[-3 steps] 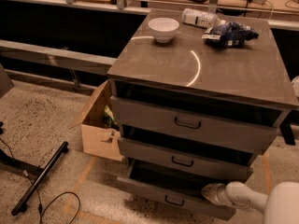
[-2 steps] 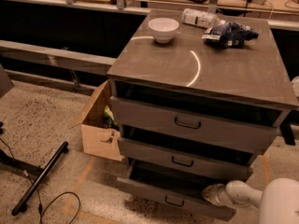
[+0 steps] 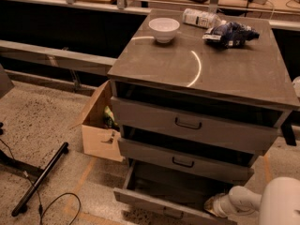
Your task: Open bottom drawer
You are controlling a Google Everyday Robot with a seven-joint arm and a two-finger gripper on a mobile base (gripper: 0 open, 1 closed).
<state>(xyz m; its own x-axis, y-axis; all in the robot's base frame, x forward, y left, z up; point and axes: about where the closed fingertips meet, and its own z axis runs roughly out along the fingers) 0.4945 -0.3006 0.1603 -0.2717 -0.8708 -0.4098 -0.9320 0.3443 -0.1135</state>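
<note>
Compared with a second ago, we see the bottom drawer (image 3: 154, 206) standing a little further out from the cabinet (image 3: 154, 69). Its wide front panel now sits lower in the view and the dark opening behind it is deeper. The white arm (image 3: 236, 200) reaching in from the lower right has shifted down with it, and the rounded white bulk behind the arm fills more of the corner.

The gripper (image 3: 213, 204) sits at the right end of that drawer, just behind the front panel and well to the right of the small black bail handle (image 3: 173, 213). The claw is shut, but we cannot tell whether it grips the panel's edge or only rests against it.

We judge the task to be well along: the lowest drawer projects clearly beyond the middle drawer (image 3: 187, 161) and the top drawer (image 3: 192, 125), which are themselves ajar, with dark gaps above their fronts. A little more pull may remain before it is fully out.

As for writing, we find little to read. A plastic bottle (image 3: 200, 18) lies on its side at the back of the cabinet top, and its pale label shows no words we can make out. Beside it, a crumpled blue bag (image 3: 229, 33) carries light markings that stay illegible. The white bowl (image 3: 164, 28) is plain. The open cardboard box (image 3: 98, 137) on the floor, touching the cabinet's left side, shows no print on the faces turned towards us, and the drawer fronts bear no labels.
</note>
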